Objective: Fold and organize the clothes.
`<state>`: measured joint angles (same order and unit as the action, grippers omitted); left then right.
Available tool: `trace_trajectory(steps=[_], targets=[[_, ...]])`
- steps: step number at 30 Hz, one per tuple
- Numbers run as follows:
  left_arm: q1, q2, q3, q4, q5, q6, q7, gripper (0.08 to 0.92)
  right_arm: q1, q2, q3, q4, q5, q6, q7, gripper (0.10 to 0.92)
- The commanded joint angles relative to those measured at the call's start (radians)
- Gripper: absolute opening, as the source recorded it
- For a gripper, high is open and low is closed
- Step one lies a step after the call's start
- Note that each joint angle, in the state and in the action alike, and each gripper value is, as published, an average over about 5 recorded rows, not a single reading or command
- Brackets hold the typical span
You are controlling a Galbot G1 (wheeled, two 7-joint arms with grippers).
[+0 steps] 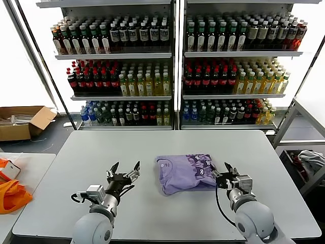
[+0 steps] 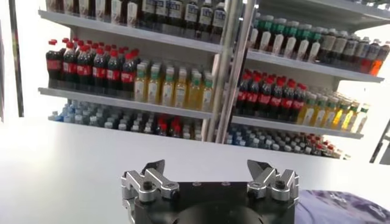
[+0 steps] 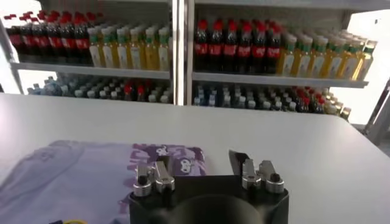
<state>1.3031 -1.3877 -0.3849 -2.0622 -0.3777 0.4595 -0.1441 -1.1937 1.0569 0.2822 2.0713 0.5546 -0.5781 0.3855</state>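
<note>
Shelves: two tall white metal racks [image 1: 175, 56] across the top of the head view, rows of drink bottles on each level.
Table: pale grey rectangular table [image 1: 152, 147] filling the lower half of the frame.
T-shirt: lavender-purple cotton T-shirt [image 1: 184, 173], folded into a compact rectangle, lying flat just right of centre, dark purple print on its upper part.
Left gripper [image 1: 123, 173]: lower left of centre, over bare table, apart from the shirt, jaws spread wide, gripping nothing.
Right gripper [image 1: 225, 174]: at the shirt's right edge, jaws open, holding nothing.
</note>
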Motion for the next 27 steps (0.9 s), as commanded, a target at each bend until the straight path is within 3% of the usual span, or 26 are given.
trace_trajectory(steps=[1, 7, 14, 27], targets=[[0.018, -0.012, 0.014, 0.002, 0.016, -0.012, 0.004, 0.822, -0.056, 0.091, -0.083, 0.092, -0.108, -0.002, 0.112, 0.718], [0.011, -0.006, 0.008, -0.004, 0.017, -0.013, 0.002, 0.823, -0.091, 0.145, -0.115, 0.049, -0.105, -0.001, 0.177, 0.818], [0.007, -0.009, -0.003, -0.006, 0.036, -0.074, -0.016, 0.823, -0.069, 0.18, -0.118, -0.011, -0.11, 0.0, 0.199, 0.823], [0.042, -0.003, -0.009, -0.004, 0.046, -0.069, 0.002, 0.823, -0.07, 0.242, -0.087, -0.078, -0.082, 0.001, 0.242, 0.823]])
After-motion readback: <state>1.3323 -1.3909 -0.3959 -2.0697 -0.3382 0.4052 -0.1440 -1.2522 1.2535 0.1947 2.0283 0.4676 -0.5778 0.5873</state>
